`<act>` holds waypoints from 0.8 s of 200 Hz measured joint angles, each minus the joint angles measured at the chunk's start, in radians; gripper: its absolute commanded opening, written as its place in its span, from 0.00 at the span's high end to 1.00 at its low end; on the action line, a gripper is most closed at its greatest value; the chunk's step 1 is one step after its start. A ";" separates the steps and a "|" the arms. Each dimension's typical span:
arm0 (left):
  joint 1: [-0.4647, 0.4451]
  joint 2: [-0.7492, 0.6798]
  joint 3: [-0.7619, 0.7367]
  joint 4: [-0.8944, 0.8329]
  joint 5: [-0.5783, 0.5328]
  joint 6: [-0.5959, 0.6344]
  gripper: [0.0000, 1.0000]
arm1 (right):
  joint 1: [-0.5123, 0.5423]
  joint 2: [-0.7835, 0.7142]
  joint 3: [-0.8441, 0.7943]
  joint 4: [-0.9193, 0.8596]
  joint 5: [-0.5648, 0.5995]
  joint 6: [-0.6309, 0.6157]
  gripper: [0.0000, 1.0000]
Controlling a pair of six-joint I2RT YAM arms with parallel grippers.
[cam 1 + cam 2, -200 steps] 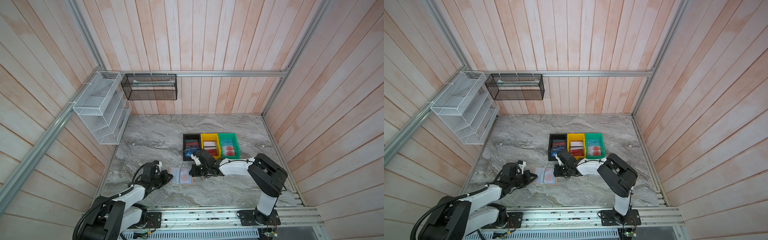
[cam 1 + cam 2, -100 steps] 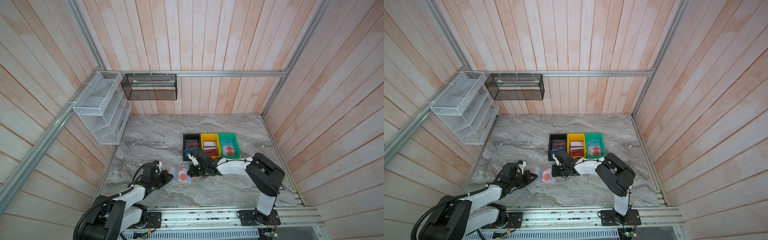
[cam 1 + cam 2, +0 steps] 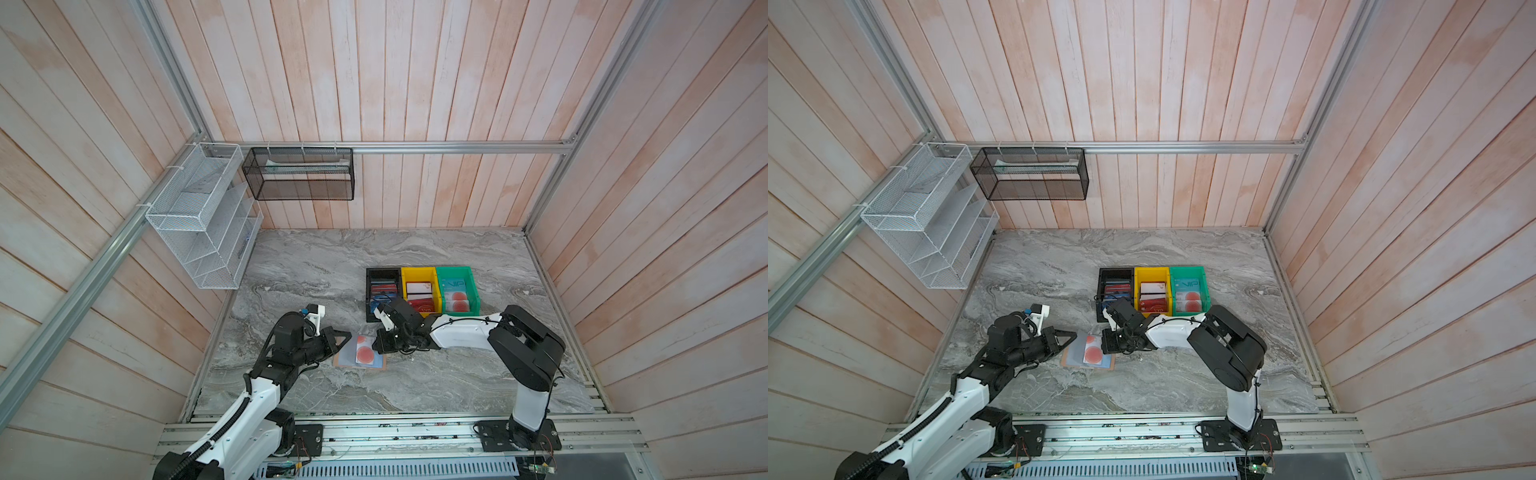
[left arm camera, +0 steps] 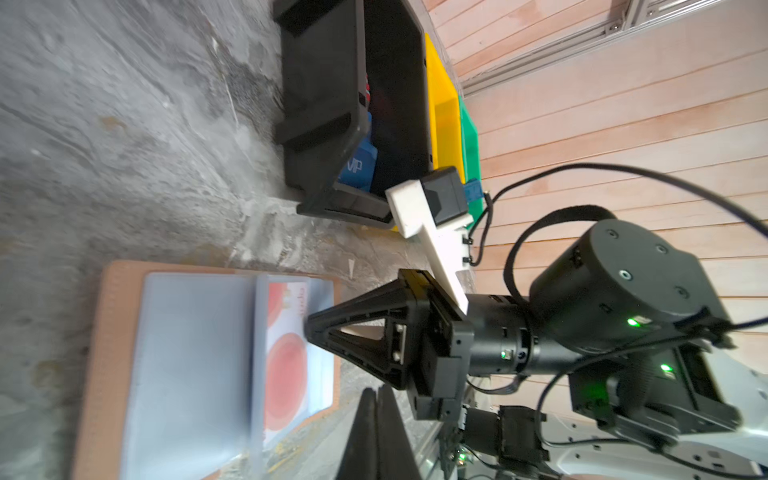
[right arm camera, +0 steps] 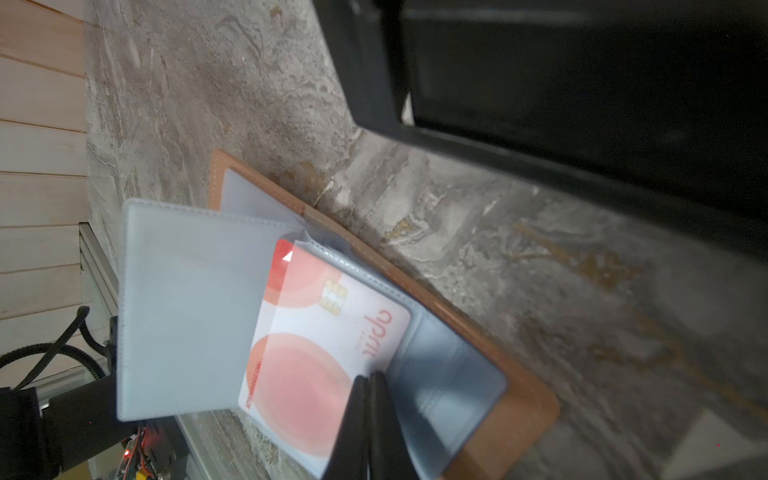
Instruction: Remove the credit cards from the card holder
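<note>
This is a robot test cell in a lab. Pale plank walls (image 3: 415, 75) close three sides, framed by bare aluminium rails (image 3: 457, 147). The left arm (image 3: 257, 399) and right arm (image 3: 461, 332) are bolted to a slotted base rail (image 3: 395, 432) along the near edge of a marble-look tabletop (image 3: 332, 257). A white wire rack (image 3: 199, 216) hangs on the left wall and a black mesh basket (image 3: 299, 174) on the far wall. Small plastic bins (image 3: 417, 272) sit on the table.

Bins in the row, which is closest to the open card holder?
The black bin, at the row's left end; the yellow bin and green bin sit farther right.
</note>
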 measured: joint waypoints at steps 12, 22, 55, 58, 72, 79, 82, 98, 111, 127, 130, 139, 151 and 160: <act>-0.016 0.026 -0.015 0.031 0.013 -0.021 0.96 | 0.000 0.002 0.002 0.000 -0.002 0.000 1.00; -0.034 0.053 -0.021 0.050 0.017 -0.034 0.96 | 0.000 0.002 0.002 0.000 -0.002 0.000 1.00; -0.081 0.165 -0.021 0.096 0.013 -0.039 0.93 | 0.000 0.002 0.002 0.000 -0.002 0.000 1.00; -0.082 0.181 -0.021 0.097 0.009 -0.037 0.92 | 0.000 0.002 0.002 0.000 -0.002 0.000 1.00; -0.082 0.231 -0.021 0.097 -0.002 -0.029 0.82 | 0.000 0.002 0.002 0.000 -0.002 0.000 1.00; -0.082 0.250 -0.021 0.095 -0.012 -0.025 0.79 | 0.000 0.002 0.002 0.000 -0.002 0.000 1.00; -0.082 0.256 -0.021 0.093 -0.015 -0.026 0.79 | 0.000 0.002 0.002 0.000 -0.002 0.000 1.00; -0.082 0.278 -0.021 0.083 -0.032 -0.010 0.75 | 0.000 0.002 0.002 0.000 -0.002 0.000 1.00; -0.082 0.280 -0.021 0.079 -0.041 -0.004 0.72 | 0.000 0.002 0.002 0.000 -0.002 0.000 1.00; -0.079 0.277 -0.021 0.074 -0.049 0.005 0.70 | 0.000 0.003 0.002 0.000 -0.002 0.000 1.00; -0.079 0.277 -0.021 0.071 -0.051 0.007 0.69 | 0.000 0.003 0.002 0.000 -0.002 0.000 1.00; -0.075 0.274 -0.021 0.063 -0.056 0.013 0.69 | 0.000 0.003 0.002 0.000 -0.002 0.000 1.00; -0.068 0.271 -0.021 0.055 -0.065 0.019 0.68 | 0.000 0.003 0.002 0.000 -0.002 0.000 1.00; -0.060 0.271 -0.021 0.051 -0.069 0.025 0.68 | 0.000 0.003 0.002 0.000 -0.002 0.000 1.00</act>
